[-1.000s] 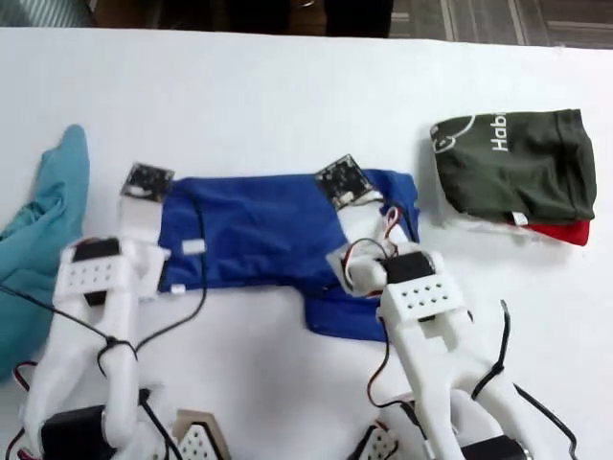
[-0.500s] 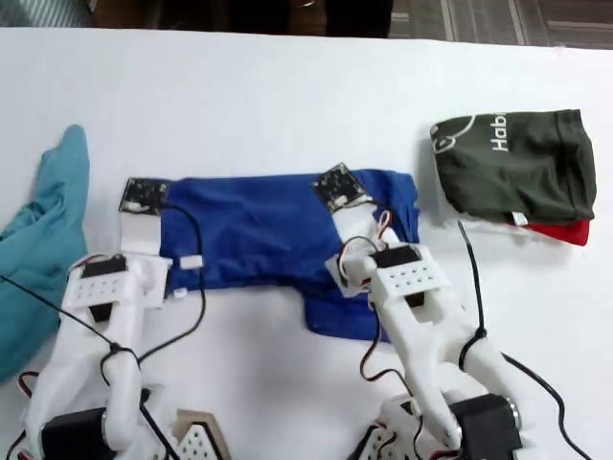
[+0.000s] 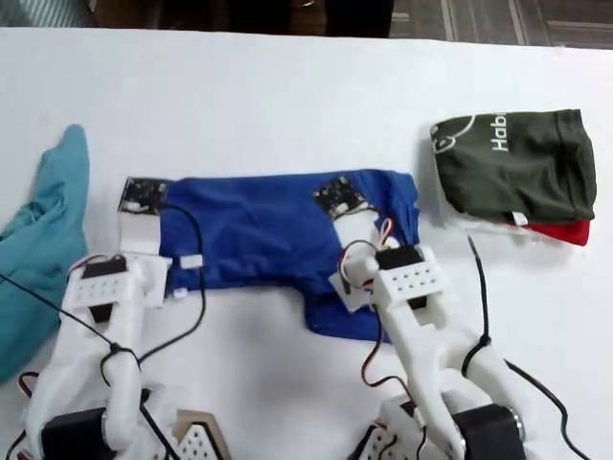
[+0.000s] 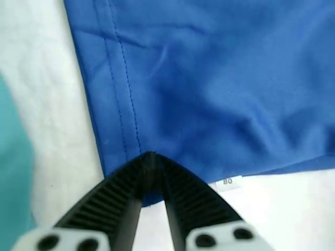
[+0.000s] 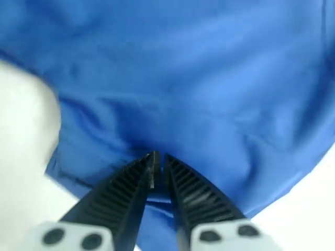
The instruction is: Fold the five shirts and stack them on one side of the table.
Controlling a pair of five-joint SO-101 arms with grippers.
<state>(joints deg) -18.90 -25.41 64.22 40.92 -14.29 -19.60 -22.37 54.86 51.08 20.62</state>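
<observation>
A blue shirt (image 3: 259,230) lies partly folded across the middle of the white table (image 3: 287,96), with a flap sticking out toward the near edge on its right. My left gripper (image 4: 149,157) is shut on the shirt's near left corner (image 3: 169,280), beside the hem and a small white tag (image 4: 227,181). My right gripper (image 5: 157,156) is shut on a fold of blue cloth (image 5: 199,78) near the shirt's near right part (image 3: 347,285). Both arms' bodies cover their fingertips in the high view.
A crumpled teal shirt (image 3: 43,240) lies at the table's left edge, close to the left arm, and shows as a teal strip (image 4: 10,172). At the right, a folded dark green shirt (image 3: 512,163) rests on a folded red one (image 3: 560,233).
Both arms have drawn back a little toward the near edge, the left one early, the right one throughout. The blue shirt's outline looks much the same.
</observation>
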